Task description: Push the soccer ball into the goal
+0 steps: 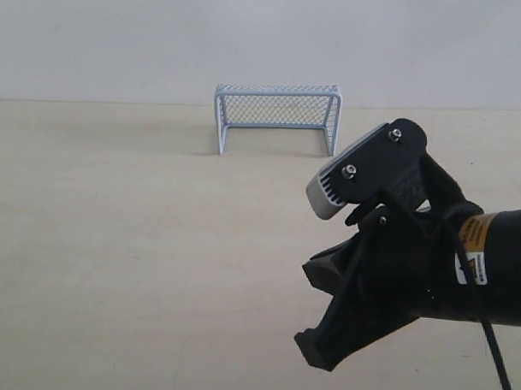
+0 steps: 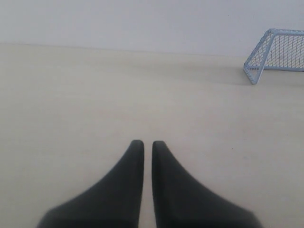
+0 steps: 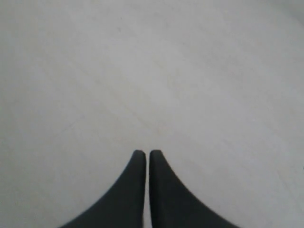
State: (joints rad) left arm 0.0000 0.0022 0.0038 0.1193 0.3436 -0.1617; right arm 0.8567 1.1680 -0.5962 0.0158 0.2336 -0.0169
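The goal (image 1: 277,115), a pale blue frame with fine mesh, stands at the back of the table with its mouth facing forward. In the left wrist view the goal (image 2: 278,53) shows far off to one side. The soccer ball appears in no view. My right gripper (image 1: 317,347) hangs low over the front right of the table, well short of the goal, fingers pointing down and to the left. It is shut with nothing held (image 3: 147,153). My left gripper (image 2: 147,142) is also shut and empty, over bare table; the exterior view does not show it.
The pale wooden table (image 1: 139,242) runs back to a plain white wall (image 1: 120,36). The right arm's black body and wrist camera (image 1: 347,177) block the table's front right corner from the exterior view.
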